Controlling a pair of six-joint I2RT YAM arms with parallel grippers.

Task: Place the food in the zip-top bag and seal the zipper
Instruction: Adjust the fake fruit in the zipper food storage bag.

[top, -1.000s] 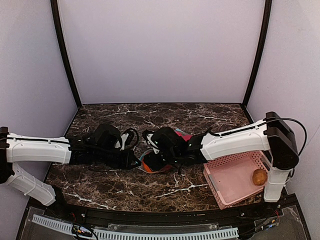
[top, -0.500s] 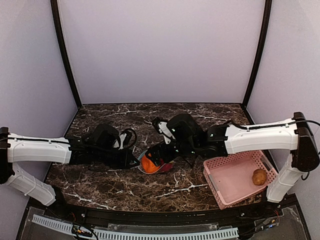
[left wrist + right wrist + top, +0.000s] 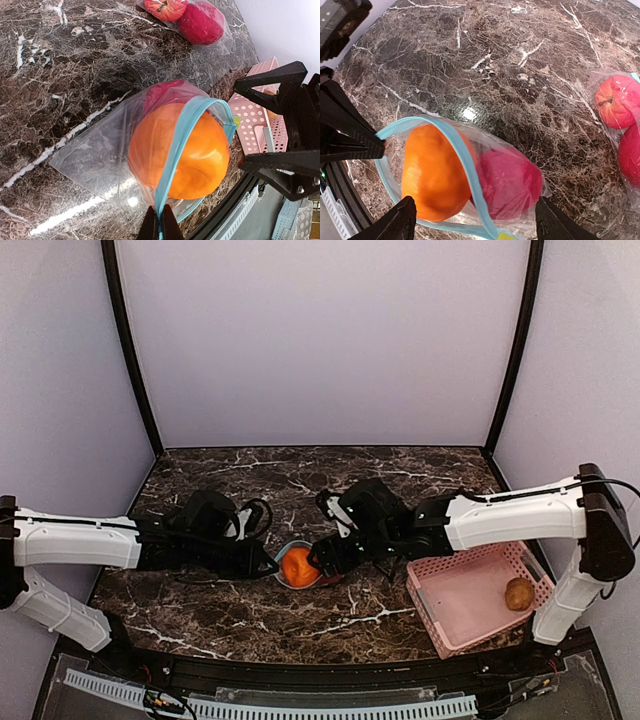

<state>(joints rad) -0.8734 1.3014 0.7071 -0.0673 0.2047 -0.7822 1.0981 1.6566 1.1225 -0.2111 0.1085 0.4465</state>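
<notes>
On table [image 3: 400, 465] ctr, left gripper [image 3: 160, 222] is pinched shut on blue zipper rim of zip-top bag [image 3: 95, 150]. The orange fruit [image 3: 187, 150] fills bag mouth w/ red fruit [image 3: 507, 182] behind it; right gripper [image 3: 475, 220] hovers above, fingers wide, holding nothing.

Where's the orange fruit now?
The orange fruit sits mid-table in the top view, in the zip-top bag's mouth beside a red fruit, between both arms' jaws.

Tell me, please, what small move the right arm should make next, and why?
Probably lower the open right claw and nudge the orange fruit deeper into the bag, beside the red fruit. The left claw pinches the zipper rim, but the rim runs across the orange fruit, so sealing looks blocked.
</notes>
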